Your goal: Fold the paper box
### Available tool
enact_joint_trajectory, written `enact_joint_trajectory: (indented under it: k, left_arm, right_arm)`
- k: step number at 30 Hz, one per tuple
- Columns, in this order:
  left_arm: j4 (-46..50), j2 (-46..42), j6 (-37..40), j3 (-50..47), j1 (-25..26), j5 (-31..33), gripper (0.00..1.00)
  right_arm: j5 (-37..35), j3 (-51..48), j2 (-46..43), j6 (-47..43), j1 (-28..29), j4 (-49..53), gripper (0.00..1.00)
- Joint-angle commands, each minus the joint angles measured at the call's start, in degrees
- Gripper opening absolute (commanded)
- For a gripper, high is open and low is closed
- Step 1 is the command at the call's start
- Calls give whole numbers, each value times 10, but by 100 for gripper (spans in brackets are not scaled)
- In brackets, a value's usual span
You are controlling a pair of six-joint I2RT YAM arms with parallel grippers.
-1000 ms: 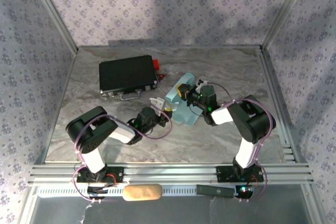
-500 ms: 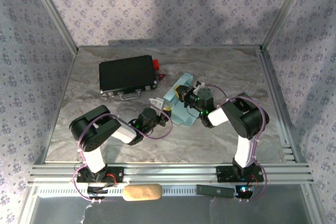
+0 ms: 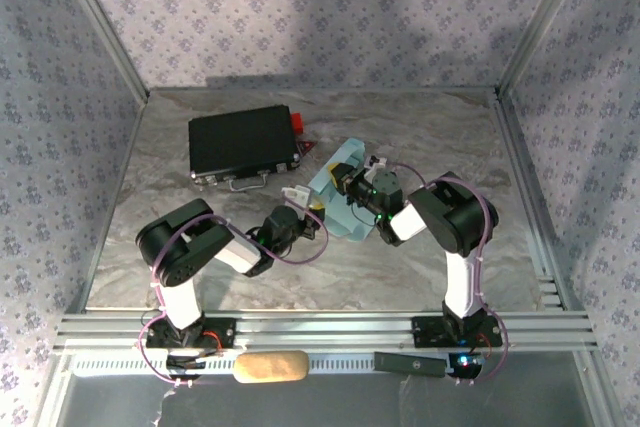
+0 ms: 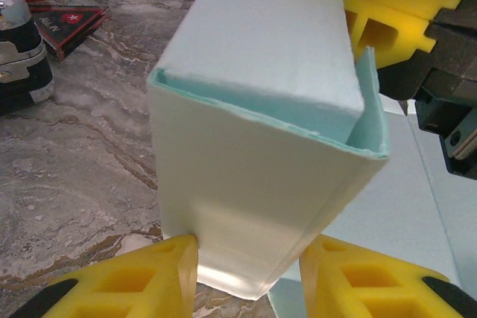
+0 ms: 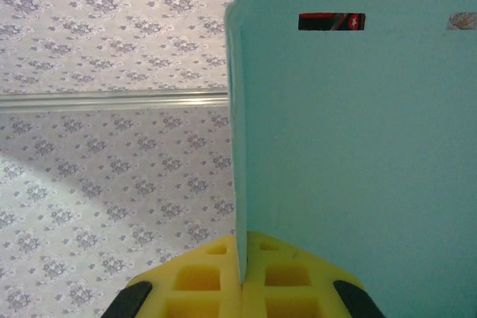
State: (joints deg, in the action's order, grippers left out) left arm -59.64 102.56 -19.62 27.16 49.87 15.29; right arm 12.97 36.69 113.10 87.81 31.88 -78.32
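Left fingers (image 4: 141, 281) part open around the paper box (image 4: 253, 147) at its folded corner, right fingers (image 5: 201, 277) tight on 1 edge.

Honestly, nothing here is really readable. The only printed thing is a little red-and-black card (image 4: 71, 24) lying by the corner of the black case (image 4: 16, 65). It has a small white star on it with a short line of white letters beside it, but in the left wrist view they're too blurry to make out. In the right wrist view, a red-and-black strip with a tiny white mark shows through the slot in the paper box (image 5: 358, 147). It's too small to tell if that's a letter or a logo.
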Motion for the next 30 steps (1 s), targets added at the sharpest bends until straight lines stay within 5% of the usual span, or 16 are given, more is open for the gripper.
enact_joint_trajectory:
  k: [1,22,30]
  left_arm:
    - [-42,10,-15,10,-6,41,40]
    - [-35,63,-26,79,34,213,36]
    - [-26,88,-46,109,35,233,23]
  right_arm:
    - [5,-2,20,-5,9,15,0]
    - [-7,15,20,22,20,32,0]
    - [-12,18,22,31,24,35,0]
